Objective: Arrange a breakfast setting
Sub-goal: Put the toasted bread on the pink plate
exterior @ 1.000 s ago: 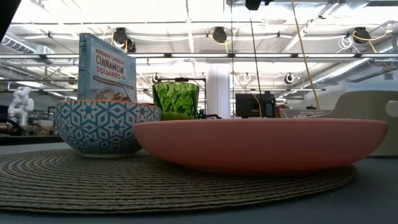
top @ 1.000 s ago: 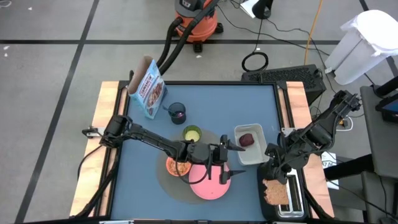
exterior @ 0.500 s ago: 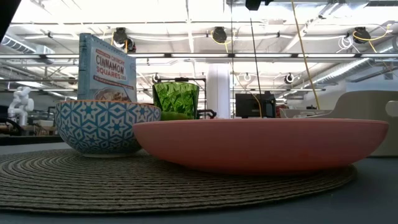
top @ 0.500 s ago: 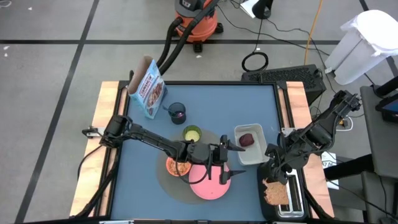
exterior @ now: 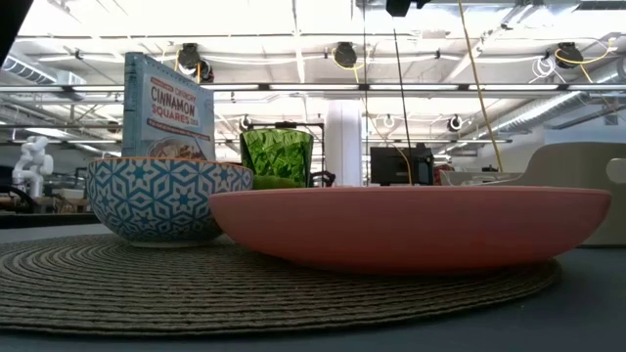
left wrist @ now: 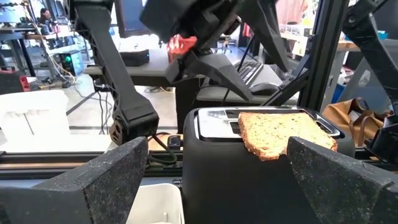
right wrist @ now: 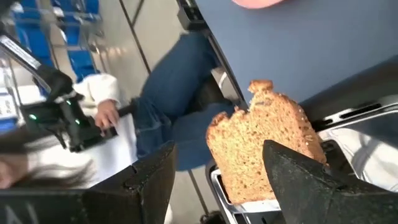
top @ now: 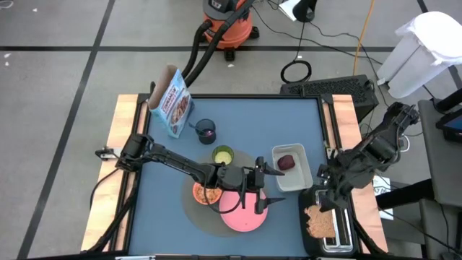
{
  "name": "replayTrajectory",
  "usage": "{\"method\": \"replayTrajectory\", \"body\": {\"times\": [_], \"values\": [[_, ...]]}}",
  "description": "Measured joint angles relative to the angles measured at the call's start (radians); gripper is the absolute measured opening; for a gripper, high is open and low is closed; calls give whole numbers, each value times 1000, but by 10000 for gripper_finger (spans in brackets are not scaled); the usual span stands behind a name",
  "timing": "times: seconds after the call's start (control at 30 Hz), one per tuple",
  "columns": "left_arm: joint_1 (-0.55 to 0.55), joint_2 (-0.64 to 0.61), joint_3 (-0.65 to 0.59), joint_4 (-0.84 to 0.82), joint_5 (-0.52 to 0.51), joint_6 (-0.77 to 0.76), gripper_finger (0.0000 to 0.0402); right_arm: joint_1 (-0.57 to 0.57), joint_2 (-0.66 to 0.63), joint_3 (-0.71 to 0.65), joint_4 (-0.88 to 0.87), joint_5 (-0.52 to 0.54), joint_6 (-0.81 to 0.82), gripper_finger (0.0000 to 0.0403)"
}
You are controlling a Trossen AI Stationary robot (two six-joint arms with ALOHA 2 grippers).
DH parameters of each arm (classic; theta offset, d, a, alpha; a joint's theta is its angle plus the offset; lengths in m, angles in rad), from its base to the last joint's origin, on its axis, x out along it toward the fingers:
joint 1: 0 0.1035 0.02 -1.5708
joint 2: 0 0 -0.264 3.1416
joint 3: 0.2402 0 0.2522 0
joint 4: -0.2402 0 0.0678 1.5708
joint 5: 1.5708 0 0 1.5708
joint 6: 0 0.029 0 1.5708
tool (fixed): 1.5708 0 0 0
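Note:
A toast slice lies across the top of the black toaster at the table's near right, its edge overhanging the side. My right gripper is open just above it, one finger on each side. My left gripper is open and empty above the right rim of the pink plate. The plate and the small orange bowl sit on the round grey mat. The green cup, the dark blue mug and the cereal box stand behind them. The dark red fruit lies in the white tub.
The left wrist view shows the toaster and toast straight ahead, with the right arm above them. A person in jeans sits beyond the table's near right edge. A vacuum cleaner stands on the floor beyond the far edge.
My right gripper has shifted a little toward the table's right edge above the toaster. The toast has stayed on top of the toaster.

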Motion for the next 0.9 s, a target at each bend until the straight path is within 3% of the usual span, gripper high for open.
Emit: {"method": "replayTrajectory", "body": {"times": [0.13,0.43,0.9], "values": [[0,0,0,0,0,0,392,26,-23,0,-20,31,-2,234],[0,0,0,0,0,-21,392,123,-21,0,-210,-10,119,233],[0,0,0,0,0,-51,392,163,83,0,-209,-6,105,233]]}}
